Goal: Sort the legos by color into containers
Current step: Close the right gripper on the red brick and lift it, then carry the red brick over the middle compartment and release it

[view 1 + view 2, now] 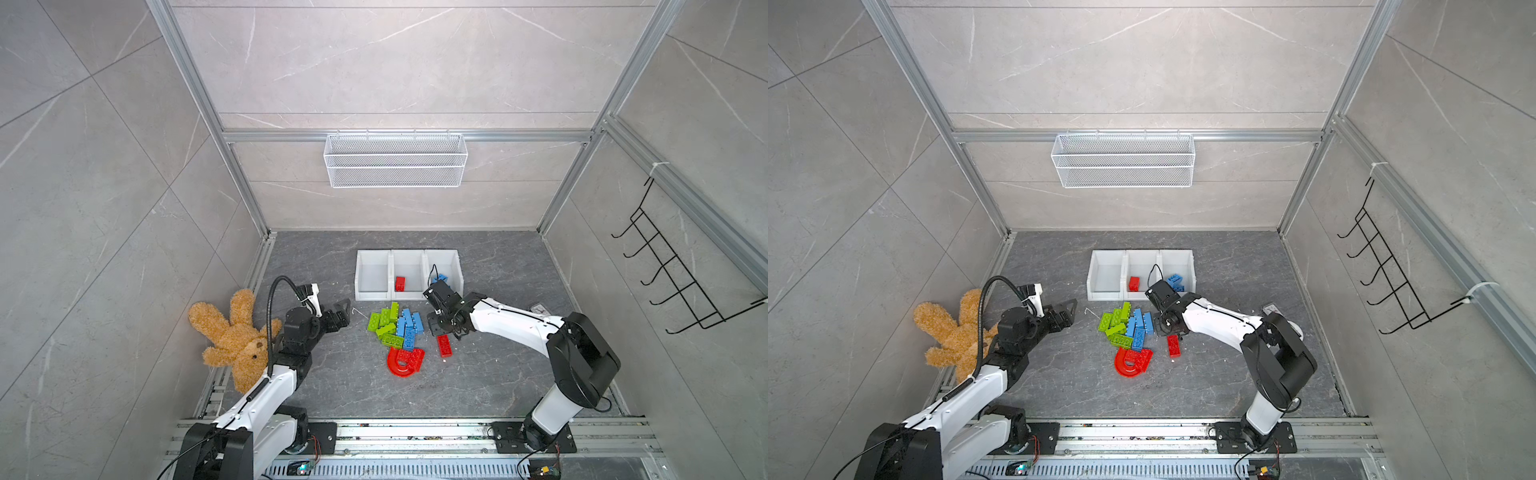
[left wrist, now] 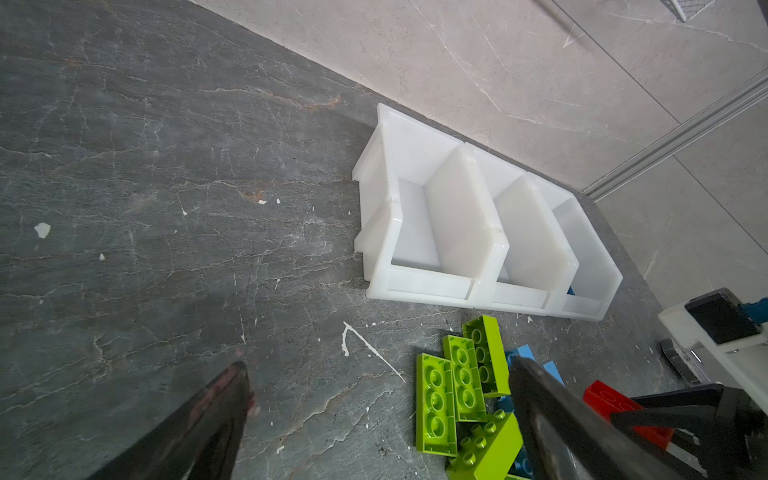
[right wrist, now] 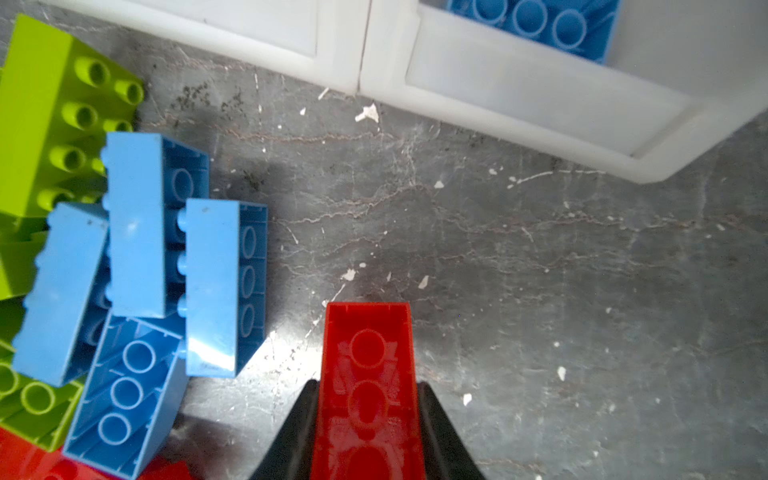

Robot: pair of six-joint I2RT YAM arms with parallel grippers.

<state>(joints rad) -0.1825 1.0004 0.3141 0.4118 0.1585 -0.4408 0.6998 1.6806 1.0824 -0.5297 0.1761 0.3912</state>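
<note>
The dark stone tabletop [image 1: 498, 374] fills the lower middle of both top views; just above its centre stands the row of three white bins [image 1: 409, 253], lowered lips toward my bases; the middle bin [image 1: 409, 268] holds a small red brick [image 1: 400, 283], so I judge that bin is my goal. Below the bins lies the mixed pile of legos [image 1: 397, 328], green at its left, blue at its right. My left gripper [image 1: 343, 316], left of the pile, hangs wide apart and empty. My right gripper [image 3: 368, 384], at the bottom centre of the right wrist view, presses both long sides of the long red brick [image 3: 368, 332], which lies hollow side up on the tabletop just right of the pile. The hold seems near one end, so I should lift straight up, keep the brick level, stay clear of the blue bricks at left, cross the lip and let go low inside.
</note>
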